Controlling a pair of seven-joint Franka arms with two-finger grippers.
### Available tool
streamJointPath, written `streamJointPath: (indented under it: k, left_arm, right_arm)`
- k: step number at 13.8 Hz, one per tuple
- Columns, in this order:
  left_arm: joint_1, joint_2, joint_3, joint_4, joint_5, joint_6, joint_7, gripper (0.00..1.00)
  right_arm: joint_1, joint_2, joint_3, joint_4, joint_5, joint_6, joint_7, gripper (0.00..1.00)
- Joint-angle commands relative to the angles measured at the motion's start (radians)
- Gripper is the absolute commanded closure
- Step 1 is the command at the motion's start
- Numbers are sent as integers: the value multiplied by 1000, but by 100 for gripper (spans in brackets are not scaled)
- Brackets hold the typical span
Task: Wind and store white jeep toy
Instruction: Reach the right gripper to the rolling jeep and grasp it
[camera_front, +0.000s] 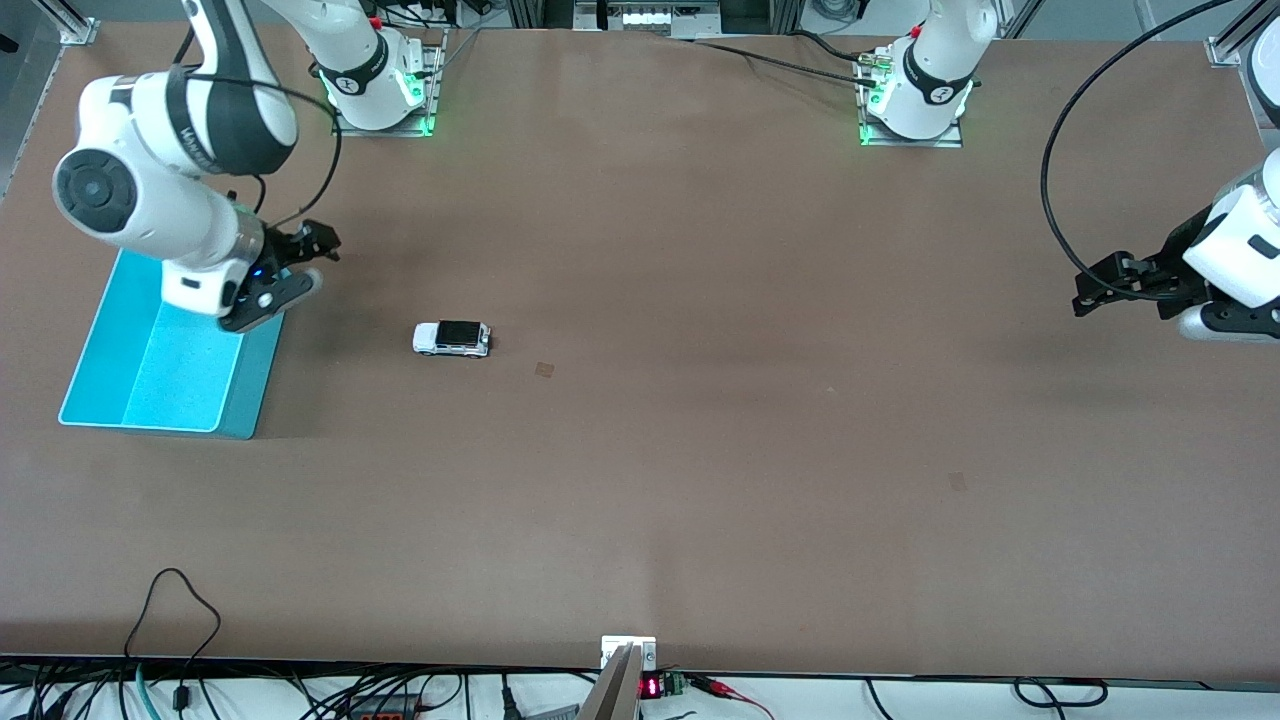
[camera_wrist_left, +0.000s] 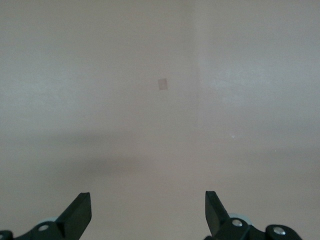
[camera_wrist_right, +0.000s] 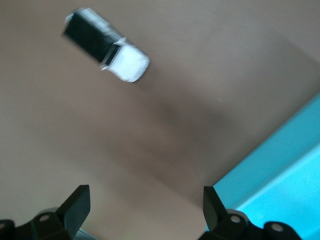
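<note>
Cyan bin (camera_front: 150, 370) sits at the right arm's end of the tabletop (camera_front: 700, 450), nothing in it. Right tool (camera_front: 285, 265) hangs over the bin's rim, fingers spread wide, nothing pinched; the right wrist view shows bin corner (camera_wrist_right: 285, 165) and bare tabletop betw. the tips. Next along: white jeep toy (camera_front: 452, 338), on its wheels, near the bin but apart from it, black roof up. In the right wrist view it's blurred (camera_wrist_right: 106, 44). Step in hand, I'd say: reach for the jeep w/ the right tool. To do it well: come straight down, fingers across the narrow body, not lengthwise, wheels kept free for winding. Tiny thing, easy to nudge away. Left tool (camera_front: 1125, 285) waits over the left arm's end, fingers spread too (camera_wrist_left: 80, 212), empty.
</note>
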Motion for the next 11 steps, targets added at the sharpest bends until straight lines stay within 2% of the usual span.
streamJointPath:
  k: [1, 3, 5, 7, 11]
  left_arm:
    - [10, -19, 5, 7, -11, -16, -16, 0]
    - [10, -39, 5, 4, -12, -25, -34, 0]
    - [10, -39, 4, 21, -14, -85, -39, 0]
    - [12, -39, 5, 82, -14, -157, -94, 0]
    - [4, -3, -7, 91, -11, -154, -97, 0]
  right_arm:
    - [-104, -35, 182, -71, 15, 82, -233, 0]
    - [-105, -32, 262, -99, 6, 161, -271, 0]
    - [-104, -3, 314, -117, 1, 255, -346, 0]
    - [-96, 37, 332, -117, -18, 321, -405, 0]
    - [-96, 138, 351, -117, -55, 464, -578, 0]
